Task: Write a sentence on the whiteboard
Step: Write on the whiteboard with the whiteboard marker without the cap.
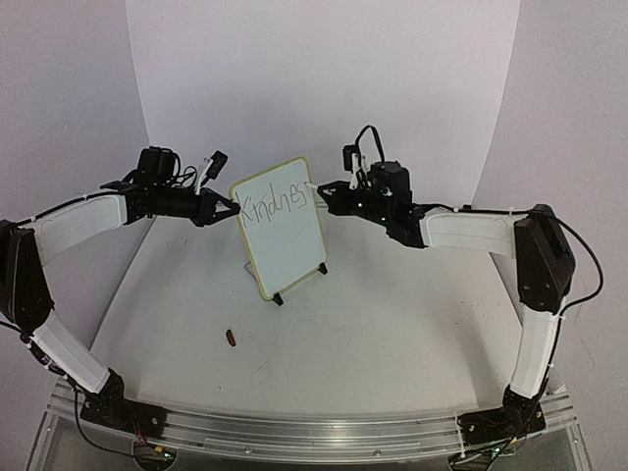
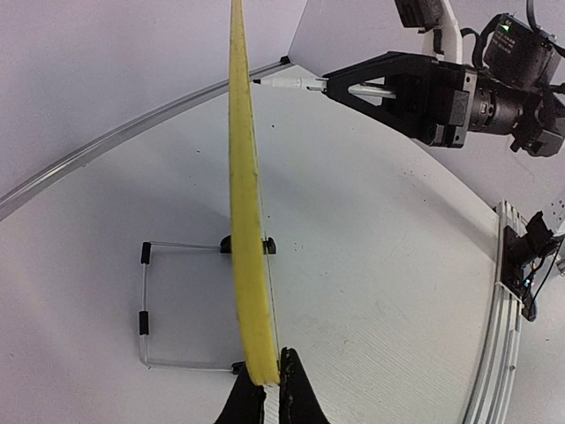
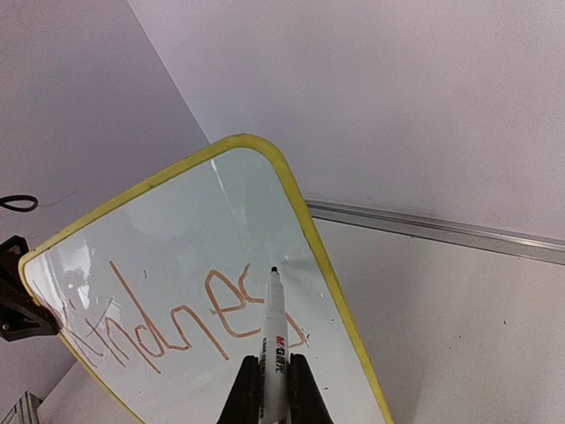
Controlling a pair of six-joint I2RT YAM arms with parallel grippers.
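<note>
The whiteboard [image 1: 286,231] stands upright on its small black feet at the table's middle, its pale yellow frame edge-on in the left wrist view [image 2: 246,221]. My left gripper [image 1: 228,208] is shut on its left edge [image 2: 265,378]. The sentence [image 1: 273,202] reads "Kindnes" along the top of the board, partly written; it also shows in the right wrist view [image 3: 168,322]. My right gripper [image 1: 326,195] is shut on a white marker [image 3: 274,340], whose black tip [image 3: 274,269] sits at the board's surface just past the last letter.
A small dark red cap-like piece [image 1: 232,339] lies on the table in front of the board. The board's wire stand [image 2: 168,305] rests behind it. White walls enclose the back and sides. A metal rail [image 1: 324,432] runs along the near edge.
</note>
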